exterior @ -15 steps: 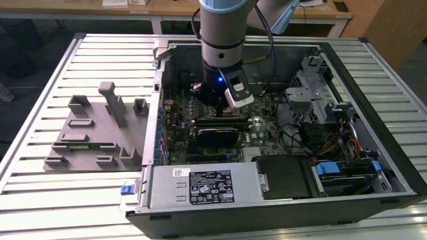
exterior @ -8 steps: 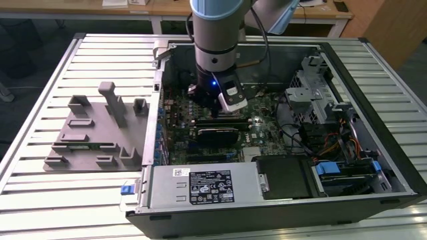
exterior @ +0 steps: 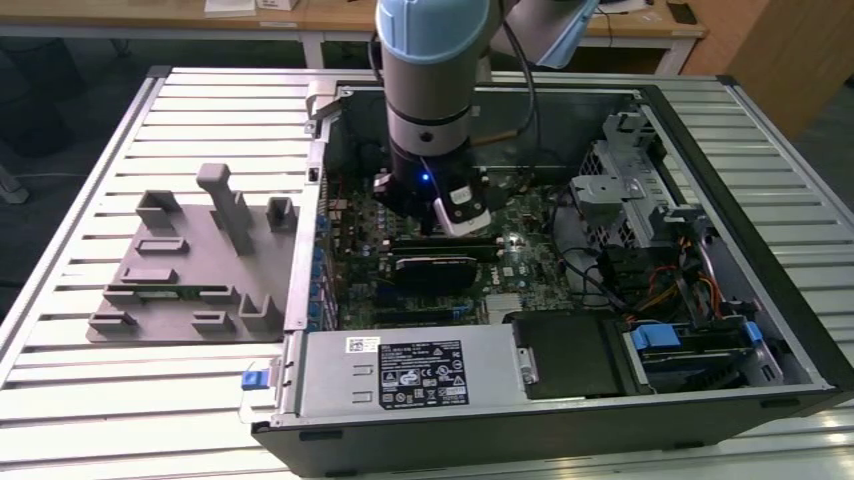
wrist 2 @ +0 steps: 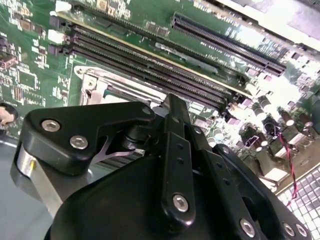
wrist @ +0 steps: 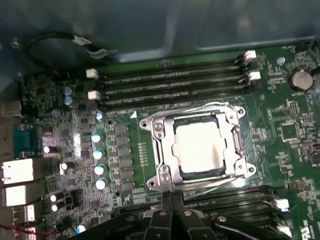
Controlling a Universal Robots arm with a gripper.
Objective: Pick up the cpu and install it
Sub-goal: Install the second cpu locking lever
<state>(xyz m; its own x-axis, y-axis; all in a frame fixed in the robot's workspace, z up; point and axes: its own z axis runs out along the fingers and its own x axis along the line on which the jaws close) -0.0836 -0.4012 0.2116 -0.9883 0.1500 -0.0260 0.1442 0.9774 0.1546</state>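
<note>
The cpu, a flat square chip with a silvery top, lies in the metal-framed socket on the green motherboard. In the first wrist view my gripper hangs just off one edge of the socket frame. Its black fingers are pressed together with nothing between them. In the second wrist view the gripper covers most of the socket, and a corner of the frame peeks out. The exterior view has the arm reaching straight down into the open computer case.
Memory slots run along both sides of the socket. A black card sits in front of the arm, with the power supply nearer. A drive cage and cables fill the exterior view's right. A grey fixture stands on the slatted table.
</note>
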